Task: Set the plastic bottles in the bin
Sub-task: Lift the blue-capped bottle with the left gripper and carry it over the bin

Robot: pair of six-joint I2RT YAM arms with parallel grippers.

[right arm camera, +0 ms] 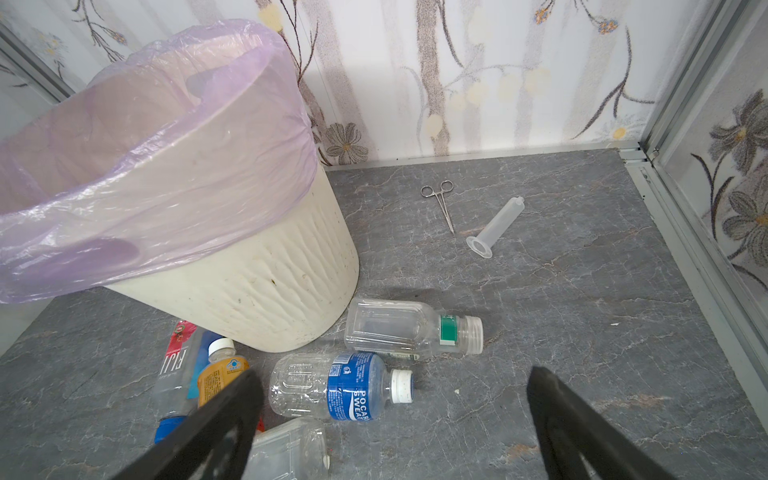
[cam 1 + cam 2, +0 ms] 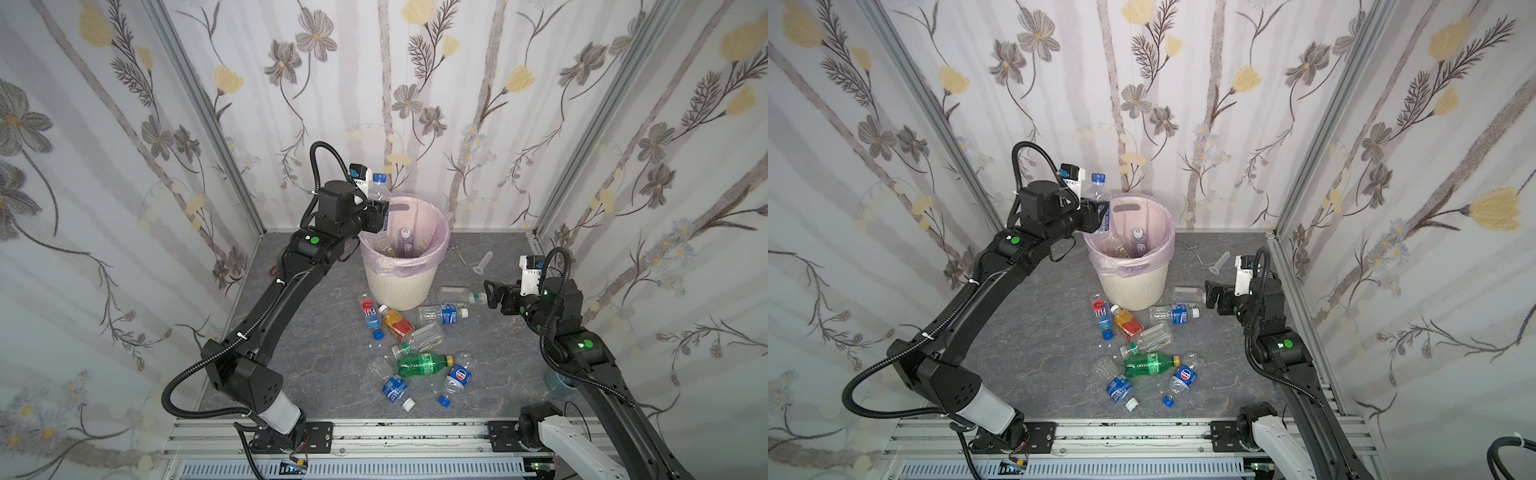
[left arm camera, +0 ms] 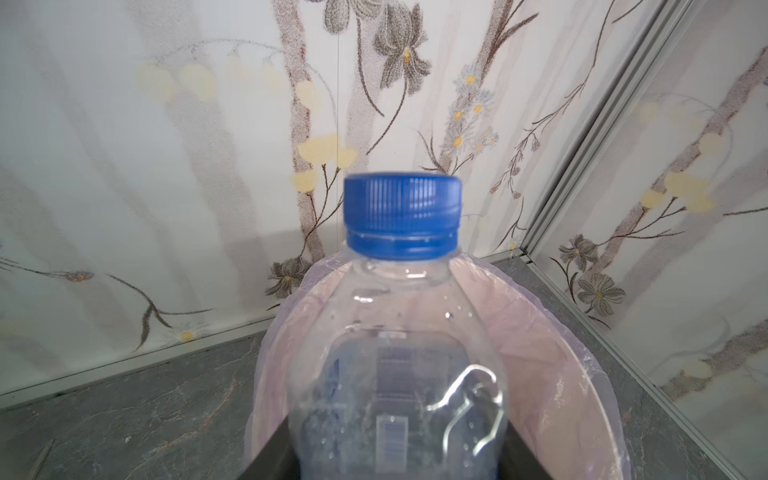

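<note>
My left gripper (image 2: 380, 216) (image 2: 1100, 218) (image 3: 399, 457) is shut on a clear plastic bottle (image 2: 379, 192) (image 2: 1098, 195) (image 3: 399, 332) with a blue cap. It holds the bottle upright over the left rim of the bin (image 2: 399, 286) (image 2: 1133, 286) (image 3: 540, 332) (image 1: 249, 282), which is cream-white with a pink liner. A bottle (image 2: 405, 243) lies inside the bin. Several bottles lie on the floor in front of it, among them a green one (image 2: 424, 363) and an orange one (image 2: 397, 322). My right gripper (image 2: 490, 293) (image 2: 1209, 293) (image 1: 395, 376) hangs open and empty above a blue-labelled bottle (image 1: 332, 386) (image 2: 442, 313).
Metal forceps (image 2: 457, 251) (image 1: 442, 203) and a clear flared tube (image 2: 484, 262) (image 1: 496, 226) lie right of the bin. A clear bottle with a green band (image 1: 407, 330) lies by the bin's base. Blue caps (image 2: 377, 333) sit on some of the bottles. Walls close in on three sides.
</note>
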